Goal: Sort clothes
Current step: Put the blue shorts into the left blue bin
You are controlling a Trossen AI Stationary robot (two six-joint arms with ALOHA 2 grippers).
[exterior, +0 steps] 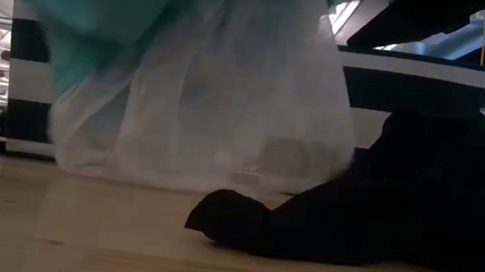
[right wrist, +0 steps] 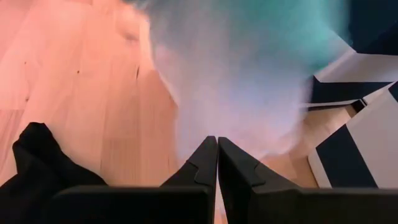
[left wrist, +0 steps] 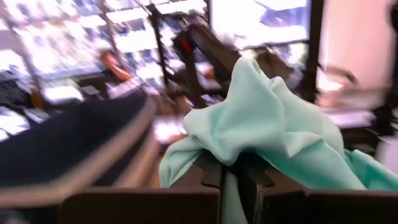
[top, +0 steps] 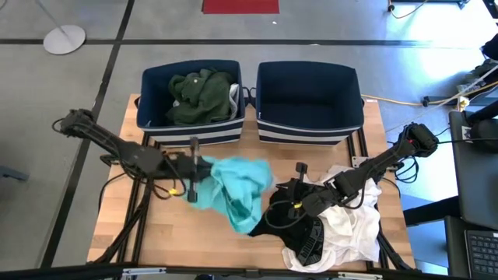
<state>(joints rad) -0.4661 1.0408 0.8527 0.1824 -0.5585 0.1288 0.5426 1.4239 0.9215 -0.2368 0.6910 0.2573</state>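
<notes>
Pale wooden planks formed the table, its grain running lengthwise under the clothes, with grey floor beyond. At the far edge stood two navy fabric bins with white stripes: the left bin held a crumpled dark green garment with a bit of white cloth beside it, while the right bin showed only its dark lining.

The left gripper hung above the middle of the table, its fingers clenched on a teal garment. That soft, thin cloth hung in loose folds from the pinch and spread toward the right and the near edge, its long axis slanting from the gripper toward the table's near right. In the left wrist view the same fabric bunched into smooth rounded pleats just above the closed fingertips. From the low camera it blurred into a pale, half-sheer curtain.

The right gripper sat just beside the teal cloth, its two dark fingers pressed together on nothing, as the right wrist view showed. Under that arm lay a limp black garment, rumpled and matte, partly atop a wrinkled white garment near the table's near right corner.
</notes>
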